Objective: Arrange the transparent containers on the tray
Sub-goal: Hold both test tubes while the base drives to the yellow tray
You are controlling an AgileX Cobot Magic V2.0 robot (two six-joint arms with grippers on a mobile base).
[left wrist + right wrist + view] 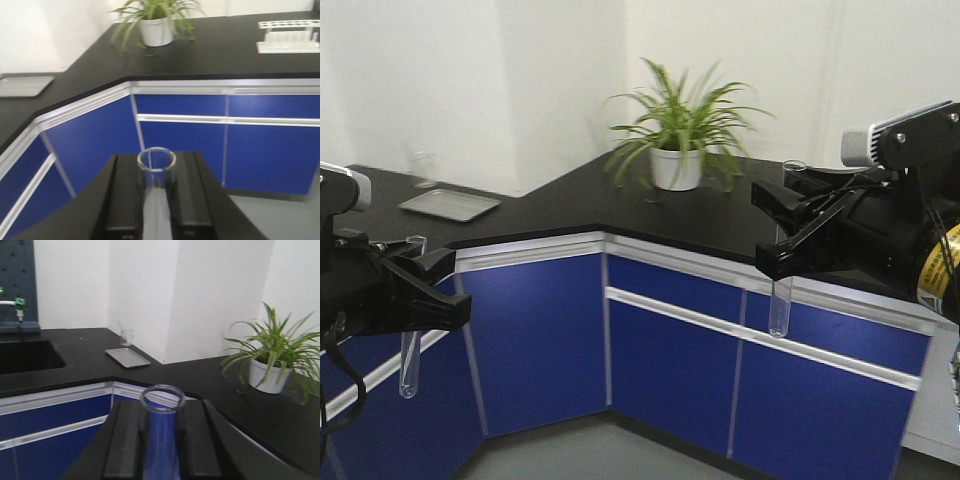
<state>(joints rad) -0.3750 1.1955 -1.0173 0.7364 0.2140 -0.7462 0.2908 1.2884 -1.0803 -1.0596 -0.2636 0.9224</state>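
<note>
risking a drop over the floor (pixel 620 450)

clamping the left test tube (pixel 408 365) in the left jaws and the right test tube (pixel 780 300) in the right jaws, both upright, pinched near the rims, off the tabletop (pixel 580 195). slipping on smooth glass; seeing a tray.

Clear glass, smooth, glossy at the rims: left tube (pixel 410 350) and right tube (pixel 779 305). Black plastic by appearance, matt: left gripper (pixel 455 285) and right gripper (pixel 765 230). The counter (pixel 620 205) is black and smooth, with a low sheen and soft reflections. The cabinet fronts (pixel 540 330) are blue, smooth and satin, edged with pale trim (pixel 760 335) that looks metallic. The grey tray (pixel 450 204) is metal with a dull finish. The pot (pixel 676 167) is white, smooth and faintly glossy. The rack (pixel 289 37) is white and appears to be matt plastic. The walls (pixel 440 80) are white and matt.
</note>
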